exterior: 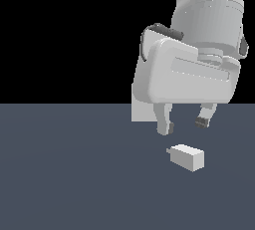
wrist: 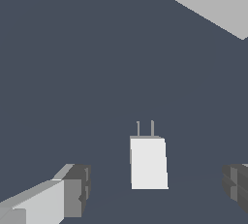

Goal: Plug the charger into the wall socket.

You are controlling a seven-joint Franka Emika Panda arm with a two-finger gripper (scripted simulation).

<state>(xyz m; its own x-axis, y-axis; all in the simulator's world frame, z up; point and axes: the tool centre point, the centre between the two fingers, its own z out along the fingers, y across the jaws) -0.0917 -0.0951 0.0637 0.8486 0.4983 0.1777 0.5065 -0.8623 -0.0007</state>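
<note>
Gripper (exterior: 185,124) hovering above charger (exterior: 188,157), jaws spread, nothing held. Charger lying on floor (exterior: 74,174). Wall socket (exterior: 142,112) partly hidden behind gripper.

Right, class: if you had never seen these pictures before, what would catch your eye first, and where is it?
The big pale gripper dominates the exterior view, hanging with its jaws open just above the dark floor. Below it lies the charger, a small light block apart from both fingers, its prongs showing in the wrist view. Behind the gripper stands part of the wall socket, mostly hidden; its holes cannot be seen.
</note>
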